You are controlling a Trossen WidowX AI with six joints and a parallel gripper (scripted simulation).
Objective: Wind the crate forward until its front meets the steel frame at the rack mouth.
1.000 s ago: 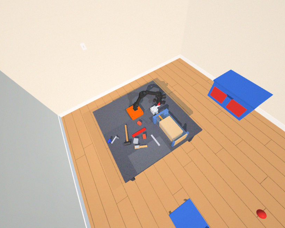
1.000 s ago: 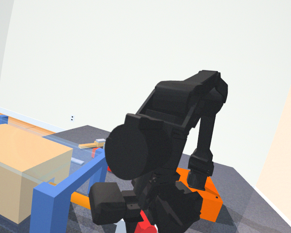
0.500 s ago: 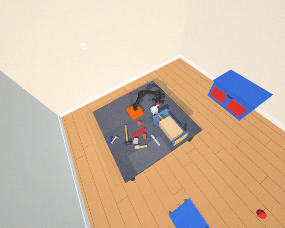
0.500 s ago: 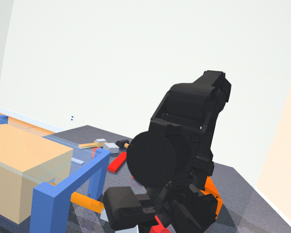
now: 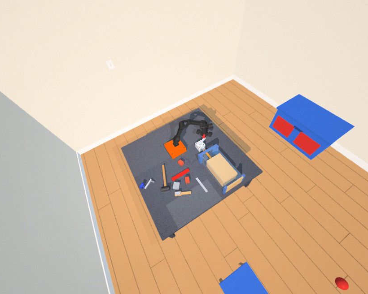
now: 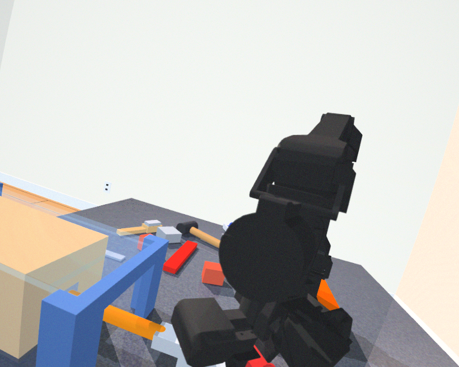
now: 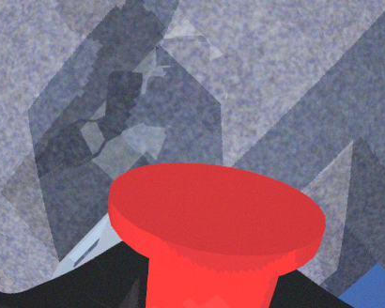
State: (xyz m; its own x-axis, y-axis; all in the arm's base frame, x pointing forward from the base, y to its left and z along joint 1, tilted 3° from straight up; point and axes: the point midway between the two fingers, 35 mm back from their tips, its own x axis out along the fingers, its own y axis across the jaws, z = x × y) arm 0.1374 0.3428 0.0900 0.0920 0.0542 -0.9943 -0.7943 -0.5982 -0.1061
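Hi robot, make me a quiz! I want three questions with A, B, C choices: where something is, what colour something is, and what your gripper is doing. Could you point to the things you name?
1. Where is the crate?
A) inside the cubby
B) on the wooden floor
C) on the orange base

2. What colour is the knob on the winch handle?
A) green
B) red
C) yellow

3. How is the gripper now?
A) wide open
B) shut on nothing
C) shut on the knob

Right letters:
1. A: the crate (image 5: 221, 169) (image 6: 36, 236) sits between the clear panels, behind the blue frame (image 5: 198, 155) (image 6: 119, 272).
2. B: the knob (image 5: 203, 136) (image 6: 260, 362) (image 7: 218, 211) looks bright red in the wrist view.
3. C: the knob's red stem goes down between the fingers of the gripper (image 5: 204, 135) (image 6: 257, 357) (image 7: 213, 300).
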